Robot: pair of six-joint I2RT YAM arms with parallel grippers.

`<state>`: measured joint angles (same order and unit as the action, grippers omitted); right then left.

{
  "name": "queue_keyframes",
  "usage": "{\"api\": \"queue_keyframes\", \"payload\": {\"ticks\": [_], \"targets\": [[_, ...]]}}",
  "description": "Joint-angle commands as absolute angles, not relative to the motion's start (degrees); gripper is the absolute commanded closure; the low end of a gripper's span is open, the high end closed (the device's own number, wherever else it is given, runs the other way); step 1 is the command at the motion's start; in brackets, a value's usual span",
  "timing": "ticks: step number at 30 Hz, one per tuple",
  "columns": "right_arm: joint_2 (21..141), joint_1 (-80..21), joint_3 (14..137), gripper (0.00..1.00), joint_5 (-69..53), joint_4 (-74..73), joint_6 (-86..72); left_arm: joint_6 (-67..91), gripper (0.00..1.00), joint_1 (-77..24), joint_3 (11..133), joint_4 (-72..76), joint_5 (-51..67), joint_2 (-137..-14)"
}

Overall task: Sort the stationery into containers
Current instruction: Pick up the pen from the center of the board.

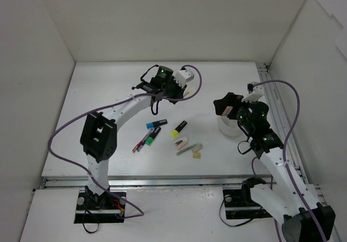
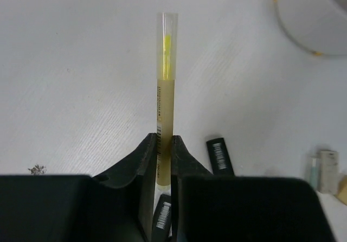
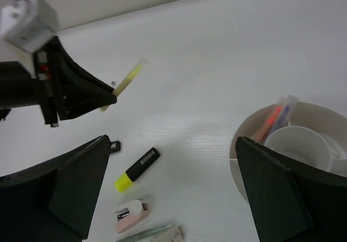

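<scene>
My left gripper (image 2: 165, 140) is shut on a pale yellow stick (image 2: 165, 98) and holds it above the table at the back middle (image 1: 180, 90); the stick pokes out toward the right (image 1: 191, 93). My right gripper (image 3: 173, 182) is open and empty, over the left rim of the white tub (image 1: 230, 127). The tub (image 3: 242, 147) holds a smaller white cup (image 3: 298, 144) and thin red and blue pens (image 3: 275, 120). On the table lie a yellow-ended highlighter (image 1: 179, 128), a blue-ended one (image 1: 154, 124), a green-ended one (image 1: 153, 135), thin pens (image 1: 141, 142), a pink and white stapler, a long grey (image 1: 190, 150) tool and small tan (image 1: 197, 155) blocks.
White walls close in the table at the back and both sides. A metal rail (image 1: 274, 98) runs along the right edge. Purple cables loop off both arms. The tub's rim shows at the top right of the left wrist view (image 2: 303, 30).
</scene>
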<state>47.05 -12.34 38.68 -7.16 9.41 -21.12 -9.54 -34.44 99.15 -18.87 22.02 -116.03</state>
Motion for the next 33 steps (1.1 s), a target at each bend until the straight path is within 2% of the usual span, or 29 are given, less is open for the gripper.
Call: {"api": "queue_keyframes", "payload": {"ticks": [1, 5, 12, 18, 21, 22, 24, 25, 27, 28, 29, 31, 33], "targets": [[52.1, -12.3, 41.8, 0.02, -14.2, 18.7, -26.3, -4.8, 1.0, -34.3, 94.0, -8.5, 28.6, -104.7], [57.2, -13.8, 41.9, 0.02, -17.1, 26.4, -31.2, -2.1, 1.0, -34.3, 86.2, -3.4, 30.7, -99.6], [69.4, -18.9, 45.3, 0.02, -16.5, 34.4, -34.4, 0.8, 1.0, -35.3, 82.1, -1.1, 33.4, -97.3], [77.2, -21.4, 47.0, 0.02, -10.0, 39.4, -39.0, 1.0, 1.0, -37.0, 79.4, -0.6, 31.7, -94.3], [79.0, -22.3, 47.5, 0.12, -9.8, 40.9, -40.0, 1.1, 1.0, -37.5, 77.3, -0.4, 30.1, -92.6], [79.0, -22.8, 47.5, 0.24, -10.3, 41.1, -39.9, 1.1, 1.0, -38.1, 76.9, 1.5, 30.1, -92.3], [78.6, -23.1, 47.5, 0.41, -10.9, 41.6, -38.9, 1.6, 0.99, -38.1, 76.6, 2.0, 29.7, -91.9], [78.2, -23.3, 47.5, 0.6, -11.8, 41.6, -38.5, 1.7, 0.99, -38.1, 76.7, 2.2, 29.7, -92.0], [76.6, -23.3, 47.4, 0.79, -12.4, 41.5, -37.3, 2.0, 0.98, -38.1, 77.1, 2.1, 30.0, -92.5], [75.8, -23.6, 46.7, 0.92, -12.4, 41.5, -37.0, 2.1, 0.97, -38.1, 77.3, 2.2, 30.1, -92.5], [74.3, -23.3, 46.3, 1.0, -12.1, 41.5, -36.7, 2.2, 0.92, -38.7, 77.6, 2.2, 30.1, -92.5], [72.7, -23.4, 45.0, 1.0, -10.8, 41.4, -35.7, 3.0, 0.75, -38.7, 77.4, 3.1, 29.7, -92.3], [70.3, -23.4, 44.1, 1.0, -9.8, 41.3, -35.1, 3.3, 0.66, -38.7, 77.3, 3.5, 30.1, -91.9]]}}
